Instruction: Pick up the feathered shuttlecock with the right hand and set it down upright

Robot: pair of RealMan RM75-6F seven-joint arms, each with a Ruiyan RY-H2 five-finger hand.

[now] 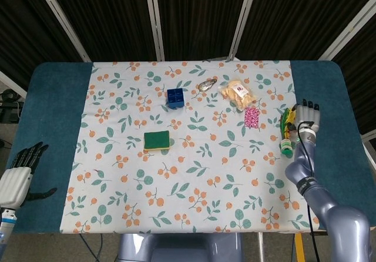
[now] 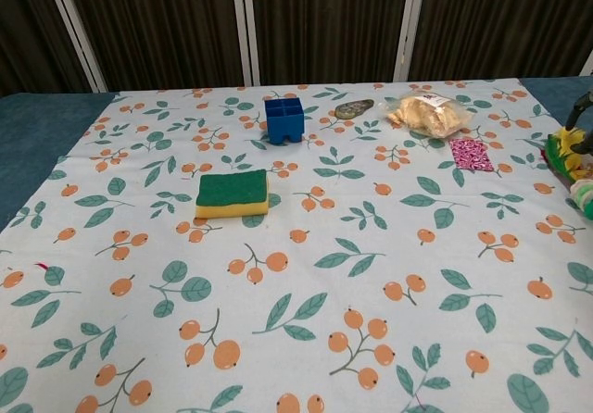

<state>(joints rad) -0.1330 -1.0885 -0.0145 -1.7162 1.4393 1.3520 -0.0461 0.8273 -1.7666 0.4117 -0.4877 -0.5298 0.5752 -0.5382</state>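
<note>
Head view: feathered shuttlecock lies flat, yellow-green feathers, pale base.

Head cam sat high up and looked almost straight down, taking in the whole table. Chest cam was low and close, facing across the tablecloth toward the curtains. Both shared the cloth left of the right hand.
</note>
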